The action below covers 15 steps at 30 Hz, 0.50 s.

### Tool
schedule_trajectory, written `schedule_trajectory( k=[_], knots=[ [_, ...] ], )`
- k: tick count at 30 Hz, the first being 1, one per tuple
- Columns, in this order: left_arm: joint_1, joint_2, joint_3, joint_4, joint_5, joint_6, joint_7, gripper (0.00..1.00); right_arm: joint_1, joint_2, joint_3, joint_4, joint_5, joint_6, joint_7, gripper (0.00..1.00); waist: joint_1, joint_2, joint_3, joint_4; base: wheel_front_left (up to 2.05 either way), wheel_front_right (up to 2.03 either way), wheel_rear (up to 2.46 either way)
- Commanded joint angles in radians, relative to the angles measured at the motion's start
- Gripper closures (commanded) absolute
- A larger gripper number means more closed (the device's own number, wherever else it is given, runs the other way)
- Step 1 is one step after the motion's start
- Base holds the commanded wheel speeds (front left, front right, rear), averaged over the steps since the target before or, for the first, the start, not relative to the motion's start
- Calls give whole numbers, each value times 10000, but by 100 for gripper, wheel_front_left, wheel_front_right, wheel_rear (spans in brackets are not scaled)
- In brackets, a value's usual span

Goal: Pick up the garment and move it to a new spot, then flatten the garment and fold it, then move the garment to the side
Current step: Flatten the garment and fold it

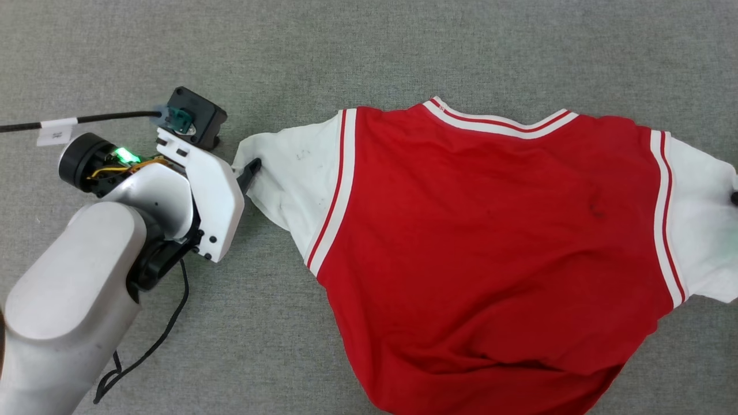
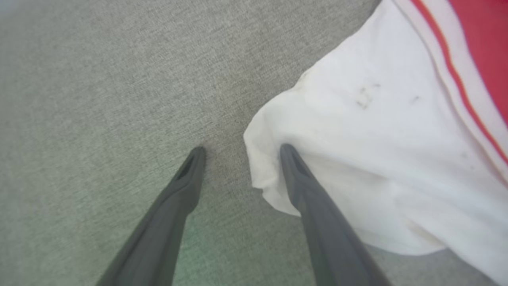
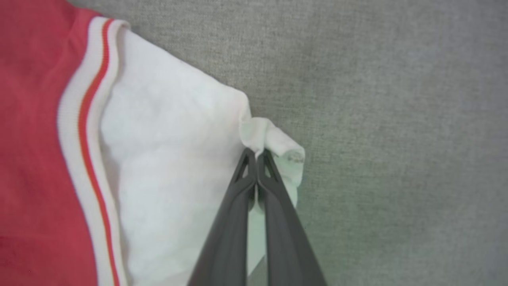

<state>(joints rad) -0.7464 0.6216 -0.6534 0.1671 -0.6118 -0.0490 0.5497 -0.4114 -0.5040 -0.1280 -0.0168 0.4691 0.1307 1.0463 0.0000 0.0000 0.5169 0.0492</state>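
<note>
Right wrist view: our right gripper (image 3: 257, 154) pinches the garment (image 3: 166, 167) by one sleeve tip; left gripper (image 2: 242, 149) gapes astride the other, where a shallow bite could slip.

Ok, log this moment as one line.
garment spread, plain side up | left gripper open at white sleeve | right gripper shut on other sleeve

The left gripper (image 2: 242, 151) stands spread — one finger on the garment (image 2: 381, 159), one on grey carpet (image 2: 99, 99).

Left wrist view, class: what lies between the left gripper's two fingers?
In the left wrist view, bare grey carpet, then the garment's white sleeve edge, inside the open left gripper.
</note>
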Motion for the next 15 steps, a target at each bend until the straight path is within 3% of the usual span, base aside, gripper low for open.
schedule_trajectory(
  k=[1, 7, 10, 15],
  knots=[
    [275, -193, -398, 309, -111, -193, 273, 100, -124, 121, 93, 4, 123, 0, -63, 100, 0, 0, 3, -8, 0, 0, 0],
    [179, -274, -129, 318, 274, -80, -1324, 100, -195, -223, 166, 163, 257, -1, -616, 100, 0, 0, -532, 45, 0, 0, 0],
    [387, -51, -70, 81, 485, -71, -1953, 100, -198, -414, 229, 213, 466, -1, -908, 100, 0, 0, -951, 56, 0, 0, 0],
    [740, 332, 316, -661, 675, 373, -2791, 100, -297, -806, 357, -76, 695, -1, -1629, 100, 0, 0, -1737, 78, 0, 0, 0]
  ],
)
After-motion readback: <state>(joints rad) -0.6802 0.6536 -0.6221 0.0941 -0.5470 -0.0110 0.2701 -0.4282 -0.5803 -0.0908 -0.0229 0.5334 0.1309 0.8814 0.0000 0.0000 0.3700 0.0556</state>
